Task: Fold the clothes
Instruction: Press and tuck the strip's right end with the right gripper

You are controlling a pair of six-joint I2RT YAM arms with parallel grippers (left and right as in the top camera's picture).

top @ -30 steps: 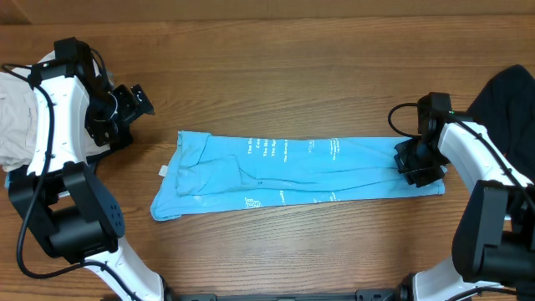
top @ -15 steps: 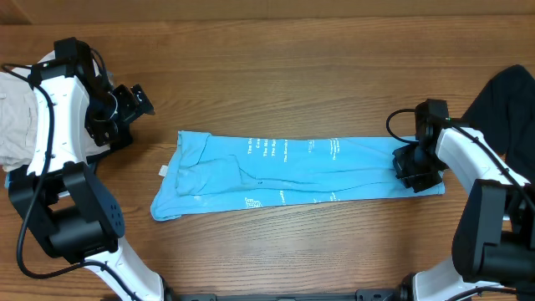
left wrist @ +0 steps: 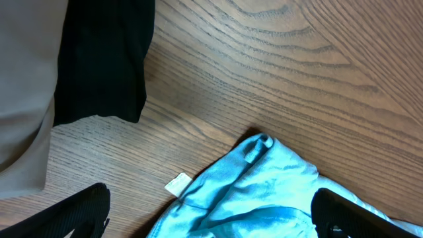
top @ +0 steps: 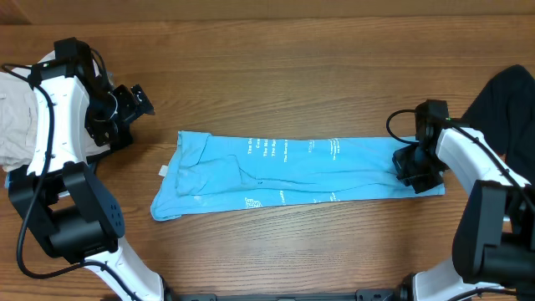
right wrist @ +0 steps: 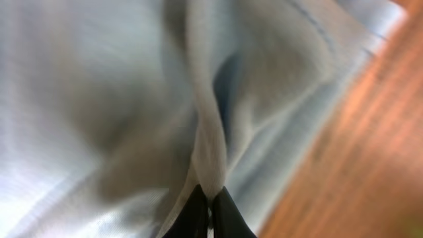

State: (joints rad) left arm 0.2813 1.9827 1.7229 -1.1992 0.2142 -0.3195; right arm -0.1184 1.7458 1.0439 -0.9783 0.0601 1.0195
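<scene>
The sky-blue T-shirt (top: 292, 167) lies folded into a long band across the middle of the table, with small white print on top. My right gripper (top: 415, 171) sits on its right end and is shut on a pinched ridge of the shirt's cloth (right wrist: 205, 152). My left gripper (top: 138, 100) hovers up and to the left of the shirt, open and empty. In the left wrist view its two fingers frame the gap (left wrist: 211, 218) over the shirt's left end (left wrist: 264, 192), where a white label (left wrist: 177, 185) sticks out.
A cream-beige garment (top: 15, 117) lies at the far left edge, also seen in the left wrist view (left wrist: 23, 92). A plain black garment (top: 510, 100) lies at the far right edge. Bare wooden tabletop (top: 284, 67) surrounds the shirt.
My right gripper has shifted slightly down and left on the shirt's right end. The left arm and the shirt's left part have not moved.
</scene>
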